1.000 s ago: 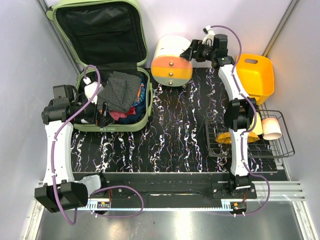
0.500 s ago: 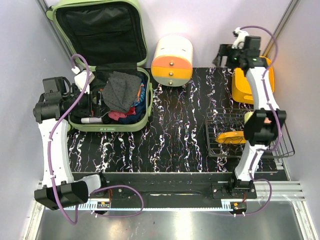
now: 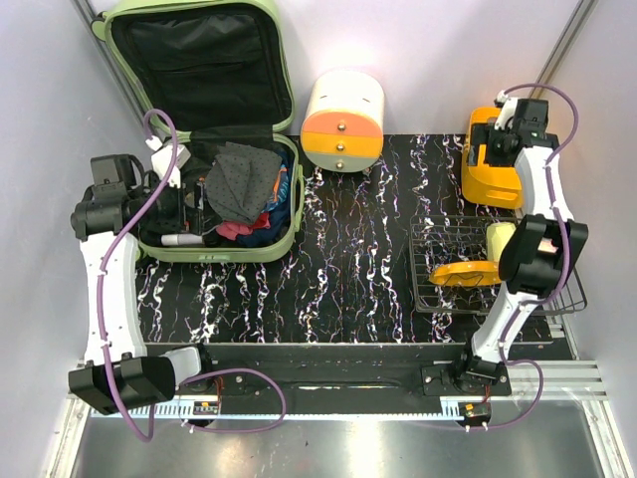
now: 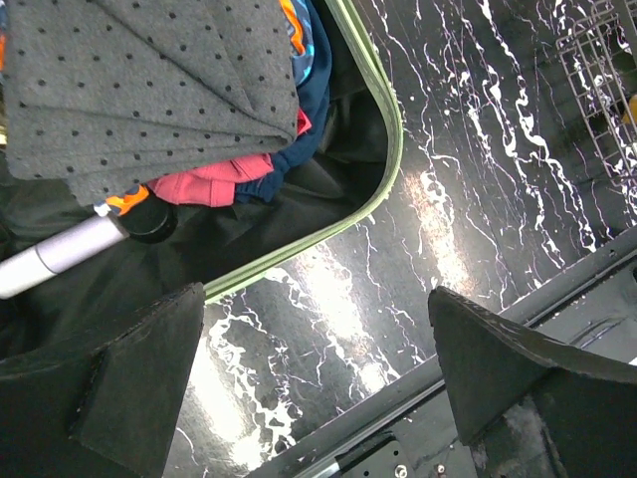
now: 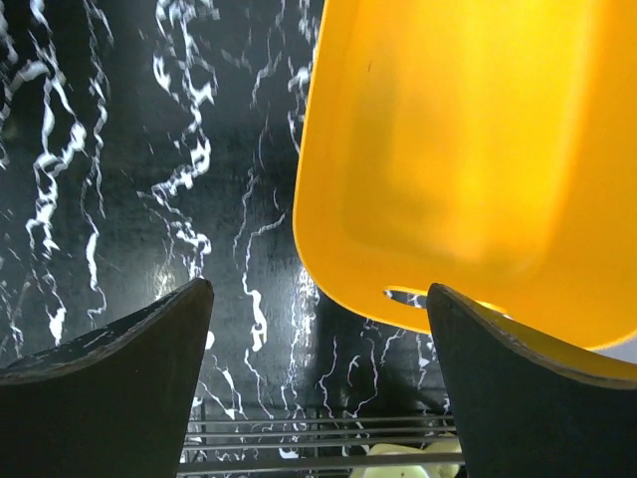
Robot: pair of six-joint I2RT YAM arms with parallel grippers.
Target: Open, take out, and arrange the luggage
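The pale green luggage (image 3: 227, 255) lies at the far left corner of the desk (image 3: 358, 259), its lid thrown back against the wall and clothes (image 3: 239, 184) heaped inside. The left fingers (image 4: 129, 378) hang spread wide over its near edge, grasping nothing. The right fingers (image 5: 109, 398), likewise spread and empty, hover above the orange bin (image 5: 468, 149).

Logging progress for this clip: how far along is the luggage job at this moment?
Done: the luggage lies open, lid raised at the back. In hand: nothing; the left jaws stand open over its near rim, the right jaws open above the orange bin. Left: all unpacking; the grey dotted cloth, pink and blue clothes and a silver tube lie inside.
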